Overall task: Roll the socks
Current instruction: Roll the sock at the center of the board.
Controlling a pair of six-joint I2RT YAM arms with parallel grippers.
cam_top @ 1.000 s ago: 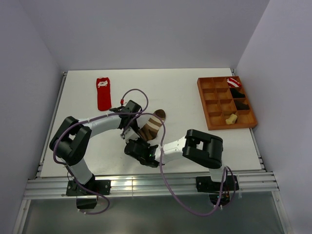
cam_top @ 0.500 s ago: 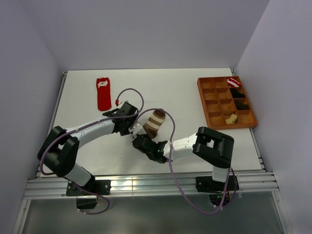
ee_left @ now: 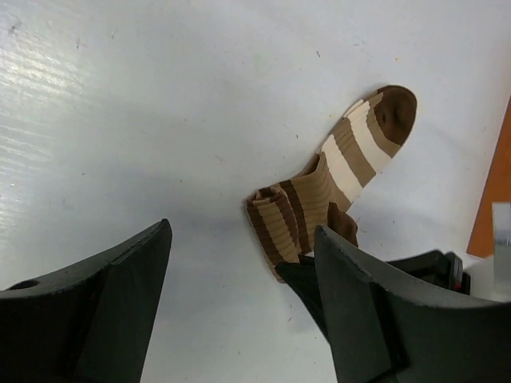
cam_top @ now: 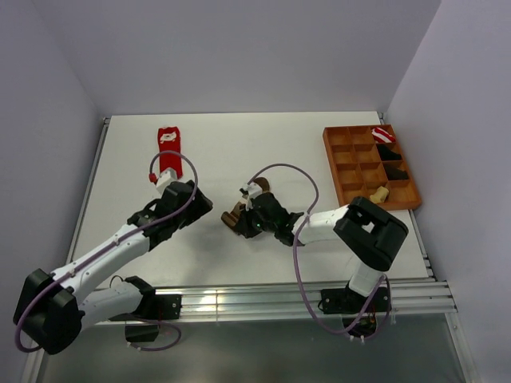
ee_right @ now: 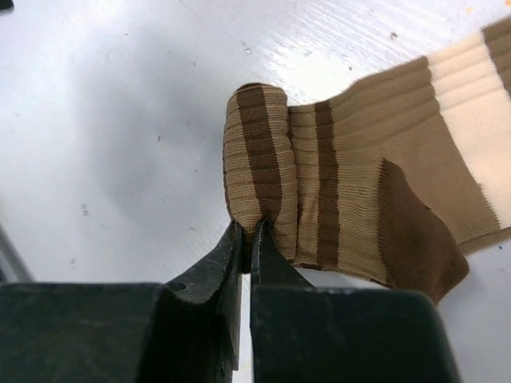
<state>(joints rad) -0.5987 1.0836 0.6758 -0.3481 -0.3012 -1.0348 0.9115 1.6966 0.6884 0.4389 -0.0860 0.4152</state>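
The brown-and-tan striped sock (ee_right: pixel 351 183) lies on the white table, its near end rolled over once. My right gripper (ee_right: pixel 249 233) is shut on that rolled end; in the top view the right gripper (cam_top: pixel 237 222) sits at the sock (cam_top: pixel 258 187) in the table's middle. My left gripper (ee_left: pixel 241 233) stands open just short of the roll (ee_left: pixel 275 223), nothing between its fingers (ee_left: pixel 104 311); from above the left gripper (cam_top: pixel 204 209) is left of the sock. The red sock (cam_top: pixel 168 149) lies flat at the far left. The mustard-yellow sock (cam_top: pixel 378 194) sits in the tray.
A brown compartment tray (cam_top: pixel 351 163) stands at the right, holding a red-and-white rolled bundle (cam_top: pixel 383 134) and black bundles (cam_top: pixel 391 159). Its edge (ee_left: pixel 499 199) shows in the left wrist view. Purple cables loop above both arms.
My left gripper has opened, let go of the striped sock and drawn back left. My right gripper has shut on the rolled end and stayed near the table's middle.
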